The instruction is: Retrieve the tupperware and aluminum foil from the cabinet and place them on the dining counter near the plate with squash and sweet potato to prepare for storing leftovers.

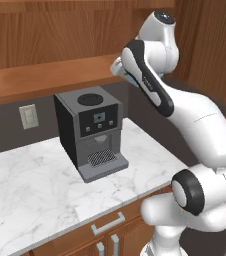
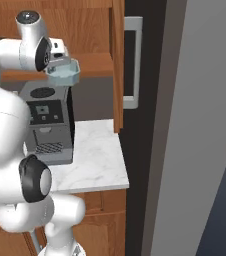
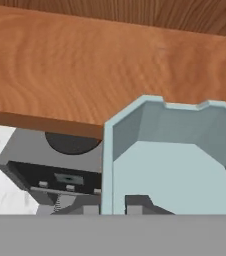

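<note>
The gripper [image 3: 115, 204] was closed almost fully on one wall of the tub [image 3: 172, 160], one finger inside the wall and one outside. In the right base view the gripper [image 2: 55, 68] held the tub [image 2: 65, 71] at its left edge, so the tub lay to the right of the jaws, roughly level and mouth up. It hung in the air just in front of the shelf [image 2: 92, 65] edge and above the coffee machine [image 2: 47, 125], touching neither. Inside, the tub was empty; only its pale floor and angled walls showed. The shelf [image 3: 85, 65] board visible past the tub was bare, and no foil box could be seen on that stretch. Judging from this, the tub was already lifted clear of the shelf, and the carry called for pulling back from the cabinet and clear of the machine below.
</note>
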{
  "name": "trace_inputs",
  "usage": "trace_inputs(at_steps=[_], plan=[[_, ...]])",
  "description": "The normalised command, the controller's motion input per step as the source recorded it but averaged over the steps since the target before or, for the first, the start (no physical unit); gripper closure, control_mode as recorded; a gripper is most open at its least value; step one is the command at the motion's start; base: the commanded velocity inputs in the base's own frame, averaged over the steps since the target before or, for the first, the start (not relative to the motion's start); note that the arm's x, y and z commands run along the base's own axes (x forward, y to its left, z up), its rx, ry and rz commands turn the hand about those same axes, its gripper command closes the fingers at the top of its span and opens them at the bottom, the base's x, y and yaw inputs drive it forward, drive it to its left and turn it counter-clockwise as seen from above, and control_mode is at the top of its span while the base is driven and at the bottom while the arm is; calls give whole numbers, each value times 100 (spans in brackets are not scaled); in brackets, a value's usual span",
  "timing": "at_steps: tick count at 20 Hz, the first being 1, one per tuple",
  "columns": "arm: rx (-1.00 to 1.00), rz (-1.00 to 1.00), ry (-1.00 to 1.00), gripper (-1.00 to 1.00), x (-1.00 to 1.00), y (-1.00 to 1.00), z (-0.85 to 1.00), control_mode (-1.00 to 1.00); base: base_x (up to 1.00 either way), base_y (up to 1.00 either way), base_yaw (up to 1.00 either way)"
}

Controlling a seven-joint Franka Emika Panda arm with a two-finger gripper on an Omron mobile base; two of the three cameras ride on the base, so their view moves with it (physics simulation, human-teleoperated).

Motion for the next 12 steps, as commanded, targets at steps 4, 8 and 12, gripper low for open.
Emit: trace_inputs(at_steps=[4,8,12], plan=[[0,0,11,100,-100,-13,0,-100,0,0,0],[0,0,11,100,-100,-15,-1,-100,0,0,0],[0,0,14,100,-100,-16,-12,-100,0,0,0]])
